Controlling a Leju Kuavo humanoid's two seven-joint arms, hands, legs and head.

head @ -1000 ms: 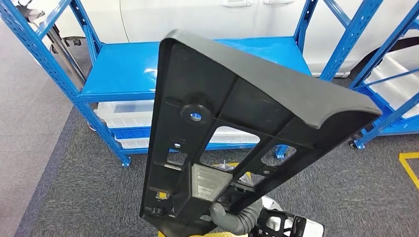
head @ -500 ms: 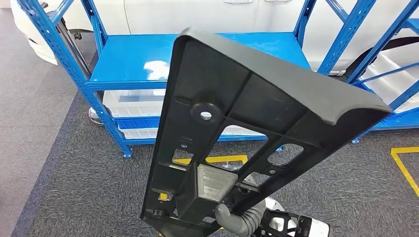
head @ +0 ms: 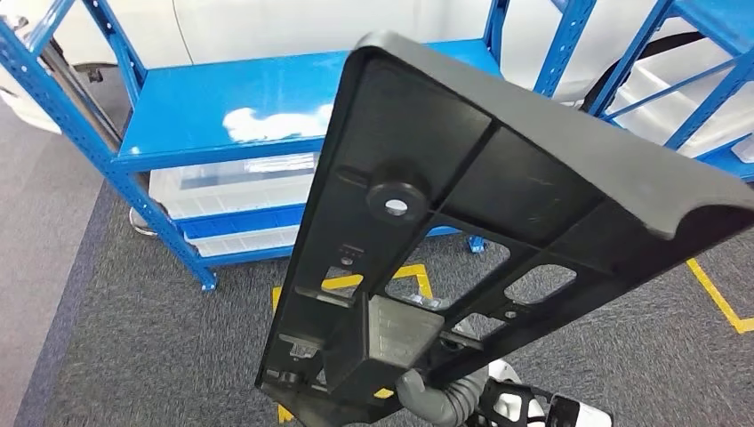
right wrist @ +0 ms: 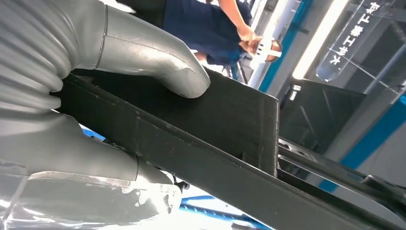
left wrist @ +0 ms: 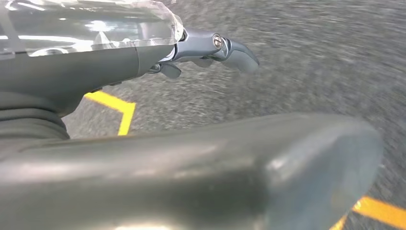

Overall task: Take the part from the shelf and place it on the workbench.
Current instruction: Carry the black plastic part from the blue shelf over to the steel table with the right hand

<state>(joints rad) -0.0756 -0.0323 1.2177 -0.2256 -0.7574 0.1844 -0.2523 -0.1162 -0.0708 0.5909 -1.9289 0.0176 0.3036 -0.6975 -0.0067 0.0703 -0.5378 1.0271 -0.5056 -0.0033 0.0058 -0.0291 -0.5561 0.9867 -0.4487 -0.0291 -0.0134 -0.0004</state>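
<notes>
Part (head: 498, 205) is off the shelf (head: 222, 116) and up in the air in front of me: a long black plastic panel, ribbed side toward the head camera, tilted, its wide end high and its narrow end low. It hangs nearer to me than the shelf, well clear of the blue top board.

Step in hand, as I judge it: carry. The pickup looks done; the set-down is not. I see no workbench in any view, so I cannot say which way it lies.

Next move calls for finding the bench first, then bringing the panel over it and laying it flat before letting go. The panel blocks much of my forward view and sticks out far from the grip, so I would turn slowly and keep its high end away from the shelf posts.

Right hand (right wrist: 95, 96) grips the narrow end of the panel, thick thumb pressed on one face, palm and fingers wrapped on the other. In the head view the grey wrist cover (head: 440, 396) shows just under the panel's low end.

Left hand (left wrist: 210, 48) hangs over grey carpet (left wrist: 311, 57) with yellow floor tape (left wrist: 117, 108), fingers loosely curled, nothing in them; apart or closed, I cannot tell.
</notes>
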